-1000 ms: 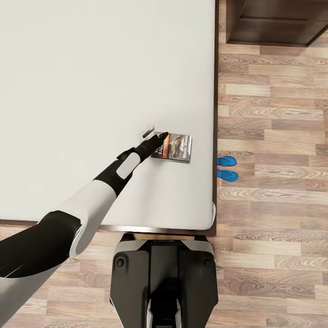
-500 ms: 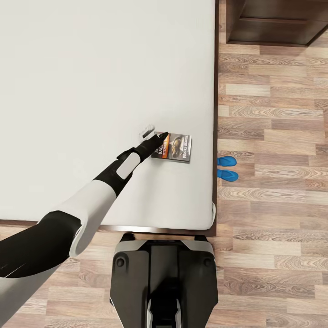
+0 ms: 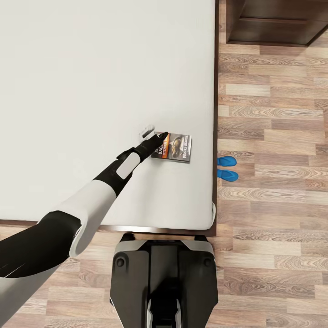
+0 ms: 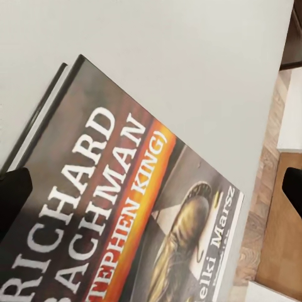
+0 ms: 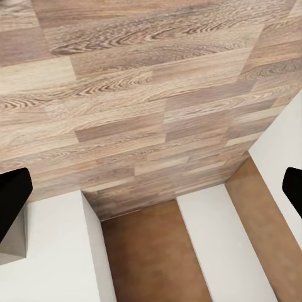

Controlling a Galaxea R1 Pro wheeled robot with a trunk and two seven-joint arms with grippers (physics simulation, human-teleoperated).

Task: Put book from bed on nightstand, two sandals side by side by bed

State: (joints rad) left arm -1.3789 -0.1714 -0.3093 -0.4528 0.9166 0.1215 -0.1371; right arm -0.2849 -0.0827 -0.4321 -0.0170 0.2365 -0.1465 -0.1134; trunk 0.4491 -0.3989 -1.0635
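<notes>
The book (image 3: 174,147) lies flat on the light-grey bed (image 3: 91,82), near its right edge; its dark cover with an orange band and white lettering shows large in the left wrist view (image 4: 126,214). My left gripper (image 3: 155,134) is open at the book's left end, with its fingertips (image 4: 12,198) spread wide on either side of the cover and not closed on it. Two blue sandals (image 3: 226,167) lie side by side on the floor, right beside the bed. My right gripper (image 5: 152,189) is open and empty over the wooden floor.
A dark brown cabinet (image 3: 273,23), apparently the nightstand, stands at the far right beside the bed. Wood-plank floor (image 3: 273,114) runs along the bed's right side. My base (image 3: 164,282) is against the bed's near edge.
</notes>
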